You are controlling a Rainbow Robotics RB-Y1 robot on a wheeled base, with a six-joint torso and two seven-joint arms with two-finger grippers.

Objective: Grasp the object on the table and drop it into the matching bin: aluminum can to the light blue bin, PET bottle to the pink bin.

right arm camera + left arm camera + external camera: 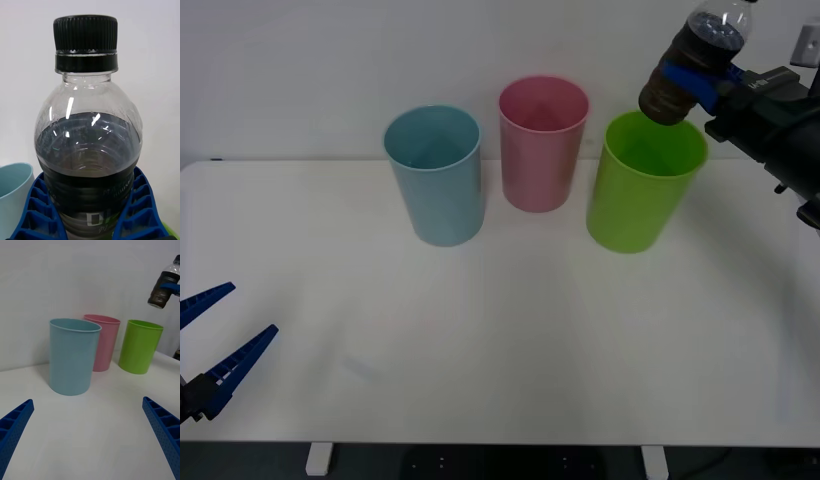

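PET bottle [88, 150] upright, clamped between end effector [88, 213] fingers [35, 210]

PET bottle [88, 150]: clear plastic, black ribbed cap; label band dark with pale lettering, too blurred to read.
Light blue bin [434, 174]: pale blue, plain.
Pink bin [542, 142]: pink, plain.
Green bin [643, 181]: lime green, plain.
Desk [500, 340]: white, unpatterned.
Right gripper [693, 78] and left gripper [210, 340]: blue ribbed fingers.
Wall [300, 70]: off-white.
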